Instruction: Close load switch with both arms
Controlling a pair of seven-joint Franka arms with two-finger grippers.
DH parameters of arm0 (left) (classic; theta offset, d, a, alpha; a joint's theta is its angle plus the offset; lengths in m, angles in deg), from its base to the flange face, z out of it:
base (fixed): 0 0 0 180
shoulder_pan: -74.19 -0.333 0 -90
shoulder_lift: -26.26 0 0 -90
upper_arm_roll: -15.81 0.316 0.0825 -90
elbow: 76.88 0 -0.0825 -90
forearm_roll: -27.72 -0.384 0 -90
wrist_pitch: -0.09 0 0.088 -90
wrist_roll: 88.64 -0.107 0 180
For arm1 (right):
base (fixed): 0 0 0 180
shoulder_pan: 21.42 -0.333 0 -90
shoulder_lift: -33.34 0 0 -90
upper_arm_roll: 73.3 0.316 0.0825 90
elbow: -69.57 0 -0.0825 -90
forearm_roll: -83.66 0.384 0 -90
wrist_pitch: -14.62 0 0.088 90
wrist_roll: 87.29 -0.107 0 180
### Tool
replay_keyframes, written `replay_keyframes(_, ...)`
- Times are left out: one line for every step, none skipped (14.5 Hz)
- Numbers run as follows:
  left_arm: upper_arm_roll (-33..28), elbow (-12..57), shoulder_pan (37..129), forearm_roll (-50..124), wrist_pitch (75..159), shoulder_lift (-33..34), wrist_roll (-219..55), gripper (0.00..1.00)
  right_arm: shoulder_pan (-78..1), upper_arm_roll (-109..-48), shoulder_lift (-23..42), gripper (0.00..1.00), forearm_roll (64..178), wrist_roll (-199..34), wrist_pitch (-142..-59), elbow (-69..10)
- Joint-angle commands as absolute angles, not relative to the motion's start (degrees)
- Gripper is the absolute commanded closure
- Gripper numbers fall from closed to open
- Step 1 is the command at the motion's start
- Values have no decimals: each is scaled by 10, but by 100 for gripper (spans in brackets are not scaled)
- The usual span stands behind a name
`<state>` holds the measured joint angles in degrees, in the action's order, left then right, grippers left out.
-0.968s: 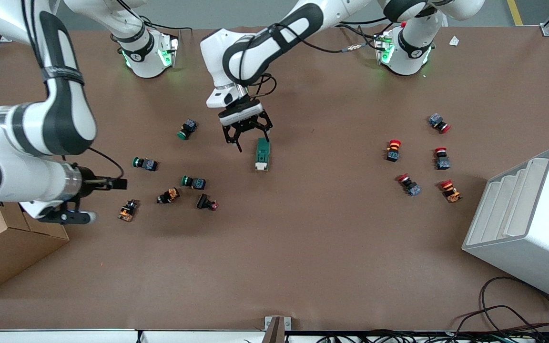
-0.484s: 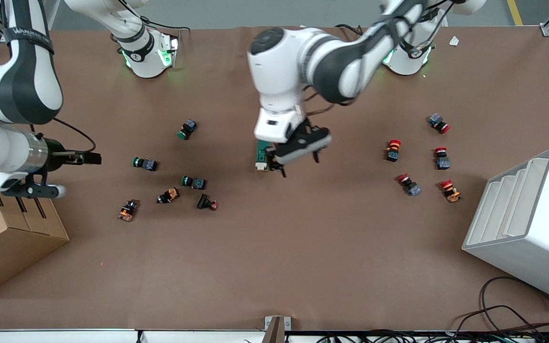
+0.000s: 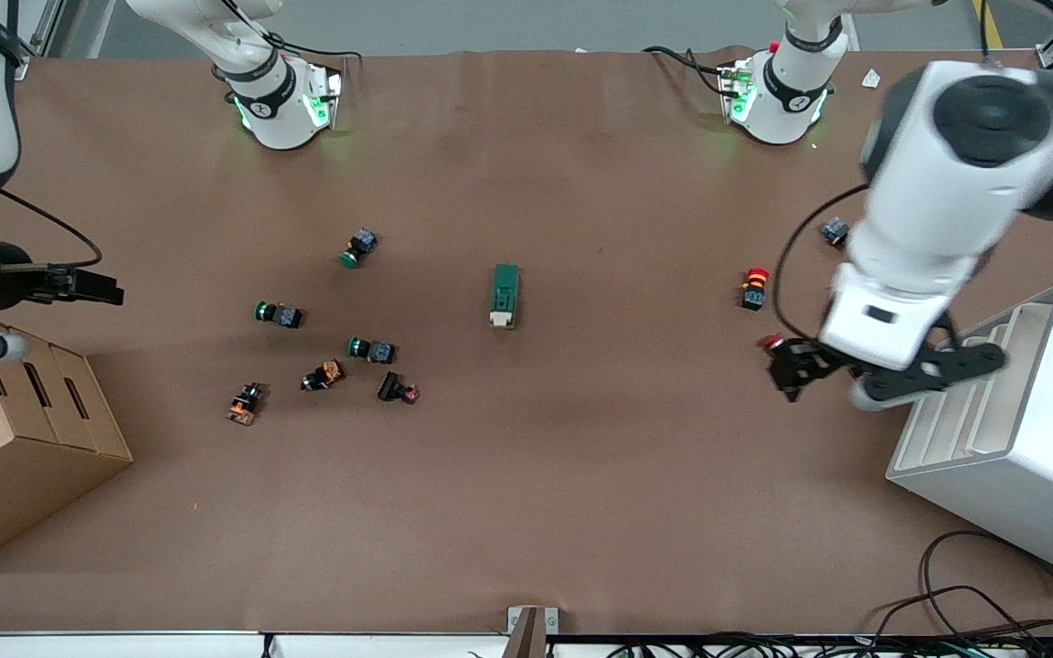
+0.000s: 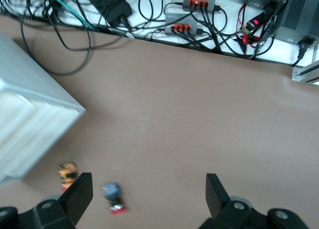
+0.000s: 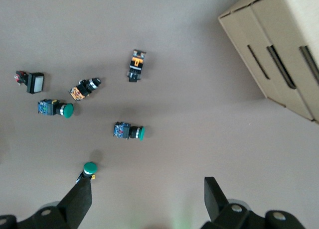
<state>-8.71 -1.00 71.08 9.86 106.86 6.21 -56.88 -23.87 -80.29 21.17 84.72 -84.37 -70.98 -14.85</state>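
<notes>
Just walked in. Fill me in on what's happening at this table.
Nothing is being held right now. The load switch lies alone mid-table, white lever end toward the front camera. The left gripper is over the red push buttons by the white rack, jaws open. The right gripper is above the cardboard box at its own end, jaws open, with the green buttons in its wrist view.

Both arms are glossy white with black bands at the joints. Each round white base, the right arm's [image 3: 281,102] and the left arm's [image 3: 778,99], glows green at its sides and carries a black collar with a small white mark. Black cables trail along both arms. The left gripper [image 3: 865,375] and right gripper [image 3: 79,283] are matte black.
</notes>
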Motion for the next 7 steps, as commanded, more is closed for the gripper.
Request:
replay_keyframes(-53, 17, 680, 176, 1063, 120, -687, 0, -229, -792, 206, 0, 830, -840, -696, -120)
replay_keyframes(-1, 26, 700, 206, 1042, 141, -719, 0, -227, -792, 206, 0, 828, -841, -696, -116)
replay_keyframes(38, 30, 716, 236, 1015, 156, -752, 0, -225, -792, 206, 0, 828, -841, -696, -111)
replay_keyframes(62, 30, 717, 260, 983, 169, -790, 0, -224, -792, 206, 0, 829, -841, -695, -105)
replay_keyframes(83, 31, 716, 274, 951, 182, -835, 0, -221, -791, 204, 0, 833, -842, -695, -105)
replay_keyframes(97, 36, 717, 275, 925, 196, -873, 0, -219, -791, 204, 0, 837, -843, -694, -105)
replay_keyframes(109, 61, 719, 275, 905, 220, -888, 0, -220, -790, 204, 0, 837, -843, -696, -104)
